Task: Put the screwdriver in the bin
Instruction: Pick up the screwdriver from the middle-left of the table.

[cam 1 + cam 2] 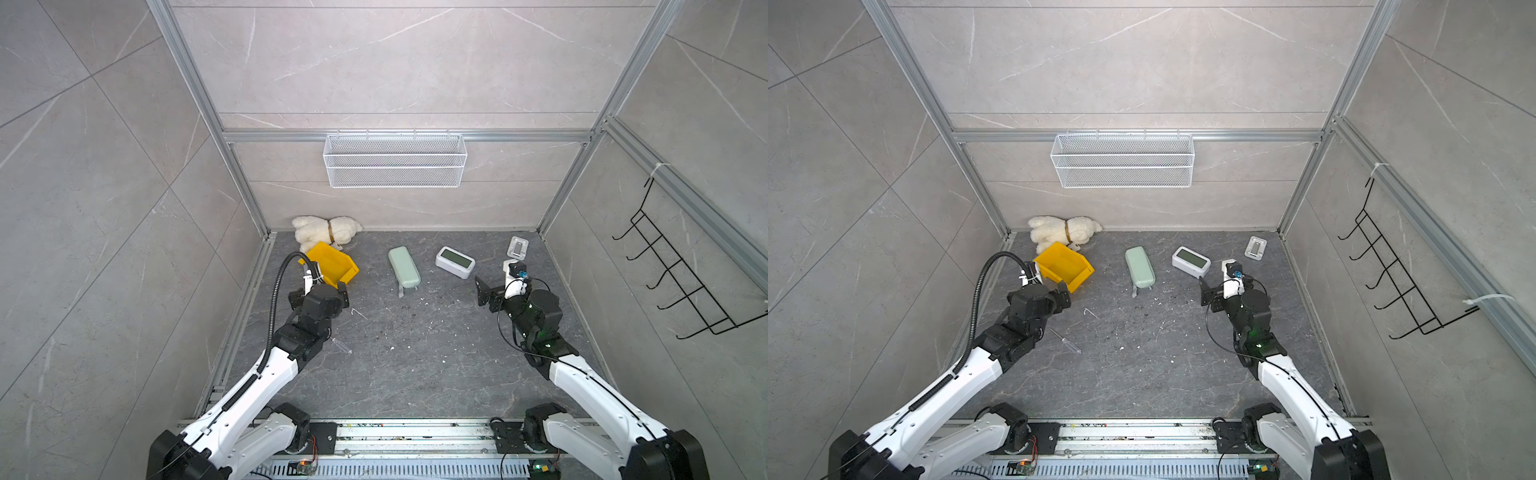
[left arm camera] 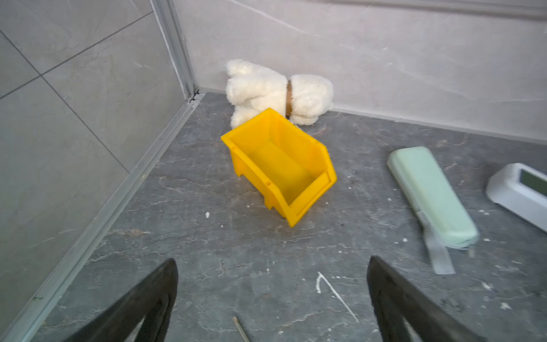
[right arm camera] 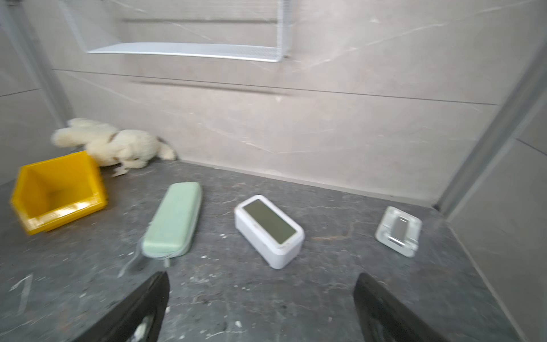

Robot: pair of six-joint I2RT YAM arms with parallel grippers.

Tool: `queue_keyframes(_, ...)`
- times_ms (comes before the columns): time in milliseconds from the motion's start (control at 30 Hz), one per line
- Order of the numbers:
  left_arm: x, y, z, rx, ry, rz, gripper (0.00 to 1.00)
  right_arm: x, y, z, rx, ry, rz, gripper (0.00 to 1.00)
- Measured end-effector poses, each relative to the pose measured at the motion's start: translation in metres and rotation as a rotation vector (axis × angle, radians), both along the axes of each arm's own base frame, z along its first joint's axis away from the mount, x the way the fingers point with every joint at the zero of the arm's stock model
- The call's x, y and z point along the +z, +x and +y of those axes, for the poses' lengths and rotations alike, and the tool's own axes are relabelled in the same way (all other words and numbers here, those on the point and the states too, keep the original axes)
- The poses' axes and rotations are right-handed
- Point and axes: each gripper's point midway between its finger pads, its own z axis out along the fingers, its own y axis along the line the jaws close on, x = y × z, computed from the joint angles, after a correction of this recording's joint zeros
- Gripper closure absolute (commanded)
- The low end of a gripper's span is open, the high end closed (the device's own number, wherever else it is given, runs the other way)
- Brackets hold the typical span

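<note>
Nearest the lens, the slotted aluminium base rail carries both arms. Left gripper: jaws spread fully with nothing between them, poised over the dark stone tabletop just at 6 o'clock of the bright yellow plastic parts bin, which sits empty. Right gripper: likewise wide apart and empty, well off toward 3 o'clock. Small slim screwdriver, clear plastic handle, thin metal shaft: flat on the tabletop at 5 o'clock of the left gripper, beside the forearm. Only its shaft tip enters the left wrist view. Probable hazards: the thin white bent stick lies nearer the jaws and could be seized instead. The round see-through handle may roll from a closing finger. A low reach could nudge the light bin.
</note>
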Motion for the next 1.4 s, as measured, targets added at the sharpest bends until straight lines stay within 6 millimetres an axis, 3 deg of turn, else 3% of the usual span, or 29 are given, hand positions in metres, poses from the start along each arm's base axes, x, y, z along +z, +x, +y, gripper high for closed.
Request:
queue_keyframes(133,-0.008,-0.03,-0.022,0.028,-0.077,0.133,0.0,0.011,-0.025,0.045,0.193,-0.018,0.028,0.01)
queue_keyframes(267,-0.039,-0.056,-0.031,0.118,-0.08,0.31,0.0,0.01,-0.054,0.083,0.376,-0.048,0.089,0.01)
queue_keyframes(433,-0.073,-0.08,-0.021,0.279,-0.11,0.456,0.0,-0.001,-0.087,0.109,0.543,-0.087,0.179,0.01)
queue_keyframes(667,-0.123,-0.106,-0.02,0.432,-0.184,0.617,0.03,-0.01,-0.123,0.127,0.713,-0.122,0.271,0.01)
queue_keyframes(1100,-0.194,-0.079,-0.03,0.542,-0.278,0.768,0.15,-0.027,-0.136,0.131,0.777,-0.142,0.347,0.01)
queue_keyframes(1200,-0.203,-0.075,-0.031,0.549,-0.285,0.783,0.25,-0.028,-0.136,0.131,0.778,-0.143,0.351,0.01)
queue_keyframes(1400,-0.211,-0.066,-0.033,0.547,-0.316,0.784,0.56,-0.031,-0.137,0.13,0.778,-0.145,0.366,0.01)
